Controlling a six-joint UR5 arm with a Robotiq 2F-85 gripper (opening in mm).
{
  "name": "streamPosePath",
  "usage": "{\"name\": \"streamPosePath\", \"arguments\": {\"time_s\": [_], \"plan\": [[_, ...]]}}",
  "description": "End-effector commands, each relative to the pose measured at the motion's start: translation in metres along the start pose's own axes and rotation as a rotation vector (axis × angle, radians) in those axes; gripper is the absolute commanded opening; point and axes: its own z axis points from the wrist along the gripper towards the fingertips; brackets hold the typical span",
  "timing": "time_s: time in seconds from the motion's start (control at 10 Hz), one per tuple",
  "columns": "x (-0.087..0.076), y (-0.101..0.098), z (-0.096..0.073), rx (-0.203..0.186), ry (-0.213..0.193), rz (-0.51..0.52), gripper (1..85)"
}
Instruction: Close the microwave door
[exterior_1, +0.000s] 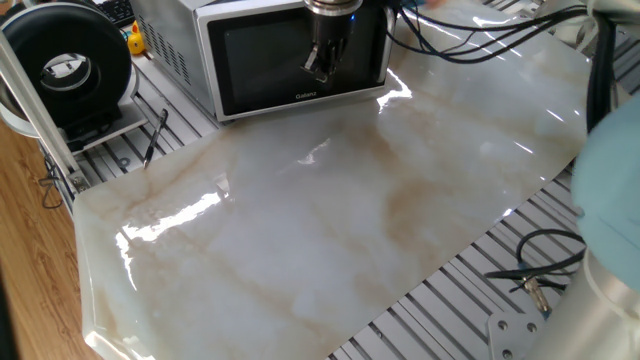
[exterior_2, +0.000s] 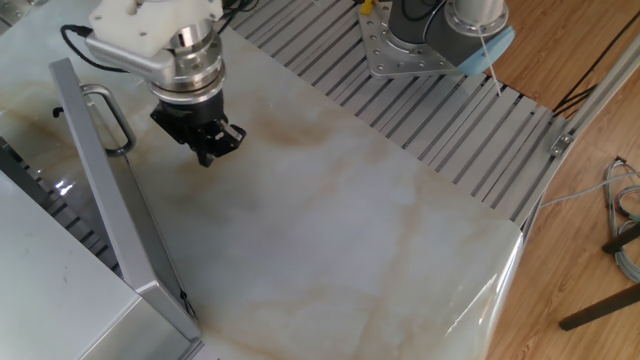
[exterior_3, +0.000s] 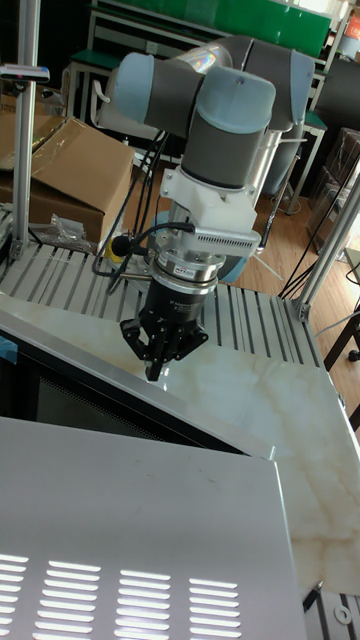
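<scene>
The microwave (exterior_1: 175, 45) stands at the back of the marble sheet, a silver-white box whose top (exterior_3: 130, 530) fills the bottom of the tall view. The microwave door (exterior_1: 290, 55) is dark glass. In the other fixed view the door (exterior_2: 120, 215) shows edge-on with a grey handle (exterior_2: 108, 120). In the tall view a dark wedge between the door's top edge (exterior_3: 120, 375) and the body shows it slightly ajar. My gripper (exterior_2: 211, 152) hangs just in front of the door's outer face beside the handle, fingers together and empty. Its tip (exterior_1: 318, 72) overlaps the glass, and the gripper (exterior_3: 152, 372) points down at the door's edge; contact cannot be told.
A round black fan-like device (exterior_1: 65, 62) and a yellow toy (exterior_1: 136, 41) sit left of the microwave. Loose cables (exterior_1: 540, 268) lie on the slatted table at the right. The arm's base (exterior_2: 440, 30) is bolted beyond the marble sheet (exterior_1: 330, 220). A cardboard box (exterior_3: 70, 160) stands behind.
</scene>
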Motion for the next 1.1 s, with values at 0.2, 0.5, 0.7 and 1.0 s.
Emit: {"name": "streamPosePath", "arguments": {"time_s": [0.2,0.5,0.7,1.0], "plan": [[-0.006,-0.024,0.001,-0.009,0.006,-0.04,1.3],[-0.009,-0.011,0.001,-0.061,-0.008,-0.035,4.7],[0.0,0.004,-0.003,-0.021,0.005,-0.004,4.0],[-0.002,-0.008,0.016,0.005,0.029,-0.007,2.7]]}}
